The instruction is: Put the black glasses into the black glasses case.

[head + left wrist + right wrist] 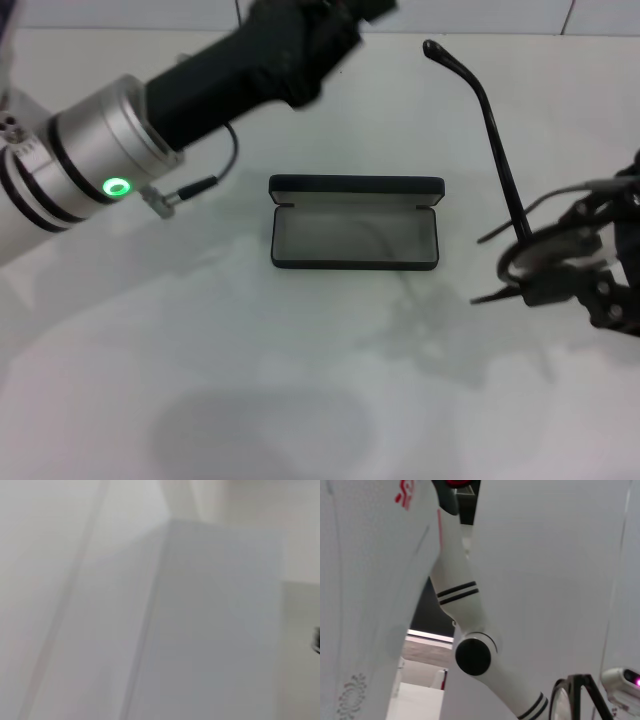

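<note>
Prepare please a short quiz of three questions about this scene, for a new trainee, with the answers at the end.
1. True or false: the black glasses case lies open on the table.
2. Which claw holds the black glasses? A) left claw B) right claw C) neither
3. Complete: one temple arm of the glasses sticks up and away from the robot, and the glasses are to the ______ of the case, as the robot sees it.

Key
1. True: the lid is up and the grey lining shows.
2. B: the right claw grips them at the frame, above the table; the left arm reaches across behind the case.
3. right
</note>
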Controlling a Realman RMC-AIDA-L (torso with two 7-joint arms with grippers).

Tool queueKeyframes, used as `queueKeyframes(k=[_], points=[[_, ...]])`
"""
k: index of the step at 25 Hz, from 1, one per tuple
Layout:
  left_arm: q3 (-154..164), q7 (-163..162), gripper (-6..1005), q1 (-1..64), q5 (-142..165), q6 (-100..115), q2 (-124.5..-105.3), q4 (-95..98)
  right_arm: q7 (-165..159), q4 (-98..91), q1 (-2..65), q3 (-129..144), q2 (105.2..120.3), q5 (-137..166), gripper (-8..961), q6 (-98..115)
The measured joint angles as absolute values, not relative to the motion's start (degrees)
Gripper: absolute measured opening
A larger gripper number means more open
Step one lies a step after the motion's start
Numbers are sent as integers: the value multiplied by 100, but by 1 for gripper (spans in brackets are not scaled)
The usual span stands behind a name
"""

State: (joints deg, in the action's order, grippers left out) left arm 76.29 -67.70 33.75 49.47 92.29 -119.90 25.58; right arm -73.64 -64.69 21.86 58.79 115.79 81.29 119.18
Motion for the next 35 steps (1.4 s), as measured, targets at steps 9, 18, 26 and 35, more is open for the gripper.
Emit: queueKeyframes(k=[9, 18, 26, 35], points=[[7707, -7111, 49, 3496, 4953, 9019, -11966, 2440, -6839, -6466, 2200, 5908, 11577, 7782, 123, 12308], [8054, -7354, 49, 3934, 5472, 9163, -12001, 2464, -6701, -6360, 2389, 5886, 11575, 7611, 124, 12303], [8029, -7283, 48, 3935, 5397, 9734, -11997, 2486, -6699, -5572, 2614, 5687, 11505, 7501, 124, 12298], [8007, -7168, 48, 3831, 5165, 9894, -11988, 2434, -6718, -5189, 2678, 5651, 11485, 7526, 125, 12246]])
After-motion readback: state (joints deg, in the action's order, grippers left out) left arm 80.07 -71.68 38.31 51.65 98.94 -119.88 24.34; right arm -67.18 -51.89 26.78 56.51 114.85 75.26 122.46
